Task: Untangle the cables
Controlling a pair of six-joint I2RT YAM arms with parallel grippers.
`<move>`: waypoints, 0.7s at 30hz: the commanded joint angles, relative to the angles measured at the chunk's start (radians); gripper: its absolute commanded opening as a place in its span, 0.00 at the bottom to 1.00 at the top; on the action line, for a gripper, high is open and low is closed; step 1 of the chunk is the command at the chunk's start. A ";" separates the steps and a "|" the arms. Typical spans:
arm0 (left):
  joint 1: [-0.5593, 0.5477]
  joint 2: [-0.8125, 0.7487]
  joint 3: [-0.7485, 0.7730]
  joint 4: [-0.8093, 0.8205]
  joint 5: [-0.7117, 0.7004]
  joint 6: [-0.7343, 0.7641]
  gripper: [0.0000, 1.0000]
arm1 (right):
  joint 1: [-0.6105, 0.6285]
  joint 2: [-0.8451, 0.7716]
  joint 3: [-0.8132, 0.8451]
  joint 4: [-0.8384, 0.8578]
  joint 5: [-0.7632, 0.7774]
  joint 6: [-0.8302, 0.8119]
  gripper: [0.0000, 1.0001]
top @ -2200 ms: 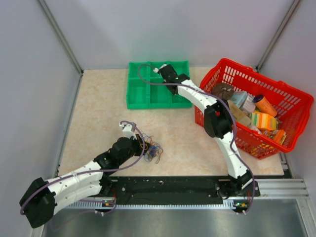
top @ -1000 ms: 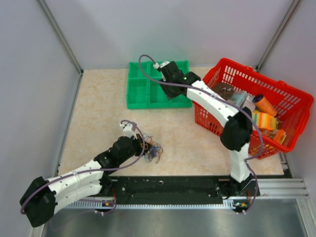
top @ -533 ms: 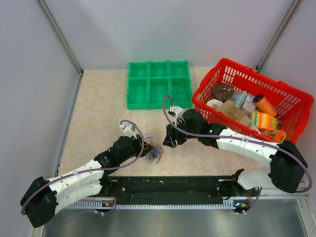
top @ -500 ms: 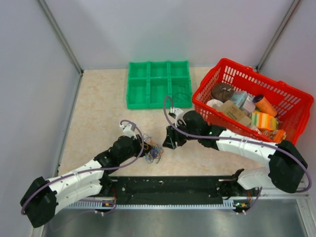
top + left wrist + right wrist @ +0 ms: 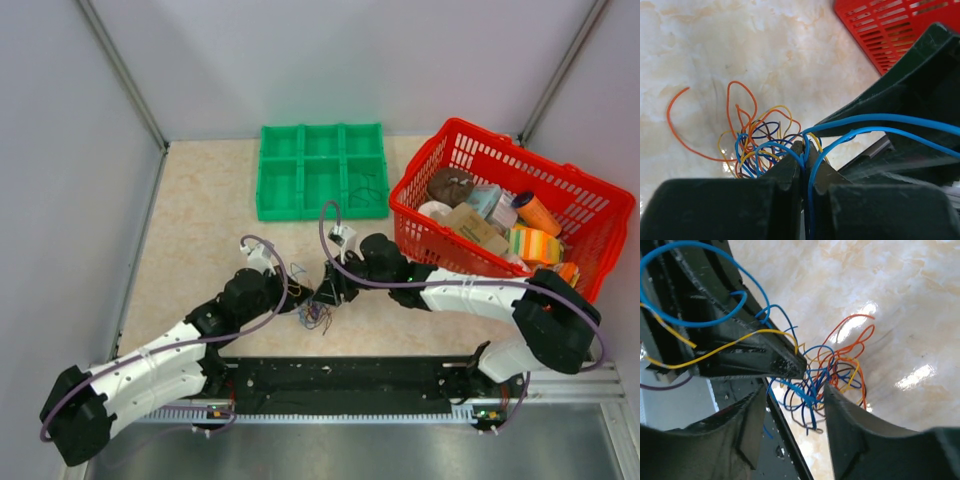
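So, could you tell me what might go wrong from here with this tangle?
The right gripper stands open around many cables at once; closing may grab several strands. It is close to the left gripper, so they might collide. The left gripper is shut on blue strands; pulling could tighten the tangle.

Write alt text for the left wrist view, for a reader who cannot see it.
The left gripper is shut on blue strands of the cables, a tangle of blue, orange and yellow wires above a marbled table. A corner of a red basket shows top right.
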 commanded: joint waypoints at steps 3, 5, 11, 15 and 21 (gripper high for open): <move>0.012 0.018 0.088 -0.013 0.043 -0.001 0.11 | 0.010 0.062 0.006 0.093 0.046 -0.002 0.00; 0.016 0.016 0.105 -0.077 0.031 0.010 0.31 | 0.010 0.063 -0.002 0.097 0.063 0.016 0.00; 0.019 -0.094 0.139 -0.229 -0.057 0.069 0.70 | 0.009 0.021 -0.025 0.068 0.089 0.018 0.00; 0.019 -0.133 0.180 -0.291 -0.103 0.132 0.73 | 0.010 0.032 -0.024 0.060 0.069 0.012 0.00; 0.019 -0.059 0.283 -0.403 -0.175 0.206 0.59 | 0.010 0.013 -0.036 0.065 0.072 0.029 0.00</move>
